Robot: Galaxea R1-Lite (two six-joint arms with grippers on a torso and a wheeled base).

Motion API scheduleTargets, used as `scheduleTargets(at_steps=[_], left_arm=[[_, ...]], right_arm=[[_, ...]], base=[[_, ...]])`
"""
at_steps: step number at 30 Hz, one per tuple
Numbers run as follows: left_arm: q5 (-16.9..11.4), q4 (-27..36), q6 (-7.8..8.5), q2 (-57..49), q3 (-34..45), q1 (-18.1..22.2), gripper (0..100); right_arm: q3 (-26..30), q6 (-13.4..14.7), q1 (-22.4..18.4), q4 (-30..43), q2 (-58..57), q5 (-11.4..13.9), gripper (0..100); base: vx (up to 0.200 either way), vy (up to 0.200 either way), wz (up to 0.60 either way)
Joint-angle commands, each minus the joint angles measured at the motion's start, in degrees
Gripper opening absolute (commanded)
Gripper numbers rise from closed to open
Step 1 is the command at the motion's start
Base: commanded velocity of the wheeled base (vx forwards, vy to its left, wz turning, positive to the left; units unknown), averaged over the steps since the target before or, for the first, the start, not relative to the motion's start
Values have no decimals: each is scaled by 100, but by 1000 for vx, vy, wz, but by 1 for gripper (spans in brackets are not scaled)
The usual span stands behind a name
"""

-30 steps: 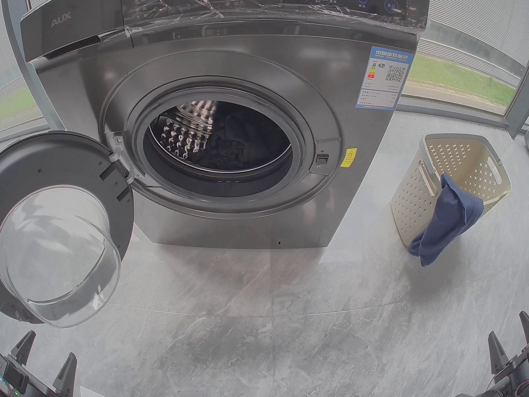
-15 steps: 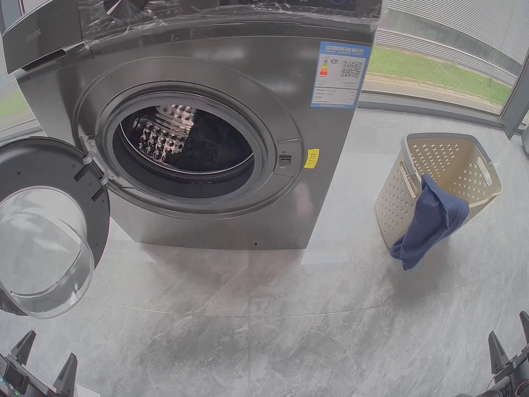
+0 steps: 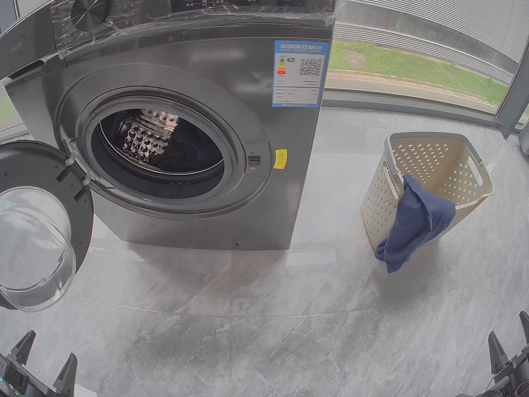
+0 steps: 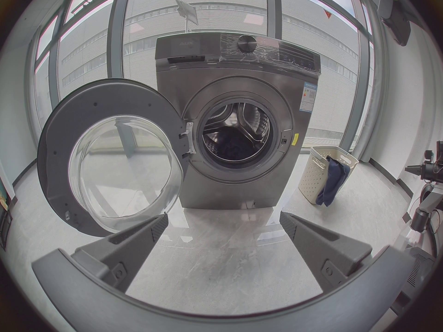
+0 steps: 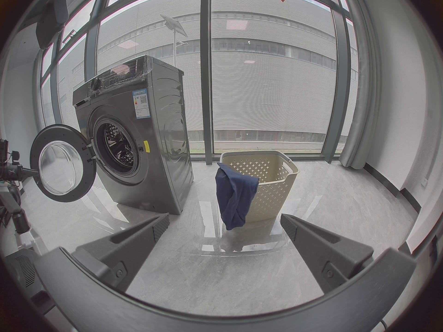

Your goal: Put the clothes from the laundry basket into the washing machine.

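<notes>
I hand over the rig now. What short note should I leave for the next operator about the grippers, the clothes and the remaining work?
Left gripper: open, empty, facing the grey front-loading washing machine.
Right gripper: open, empty, facing the cream perforated plastic laundry basket.
Done: the machine's round door stands open; dark clothes lie in the steel drum.
Left: a navy blue cloth hangs over the basket's rim; it goes into the drum.

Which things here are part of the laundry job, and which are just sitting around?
Job: washing machine, its open door, laundry basket, blue garment over its rim, dark clothes in the drum.
Just around: curtain, windows, label on the machine.
</notes>
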Motion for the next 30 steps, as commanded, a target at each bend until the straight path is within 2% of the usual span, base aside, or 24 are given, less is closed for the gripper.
scheduleTargets(at_steps=[1,13,15,19,28,30], left_arm=[[2,-1,-4,22,101,0,100],[2,-1,-12,22,101,-8,100],[-7,-1,-65,22,101,-8,100],[-7,-1,-65,22,101,-8,100],[-7,8,-65,22,101,-8,100],[-7,8,-65,22,101,-8,100]], right_arm=[[101,-2,7,-1,-64,4,100],[101,-2,-2,-1,-64,4,100],[101,-2,-2,-1,-64,-5,100],[101,-2,-2,-1,-64,4,100],[101,-2,-2,-1,-64,4,100],[101,-2,-2,-1,-64,4,100]], base=[[0,-200,0],[0,-200,0],[0,0,0],[0,0,0],[200,0,0],[0,0,0]])
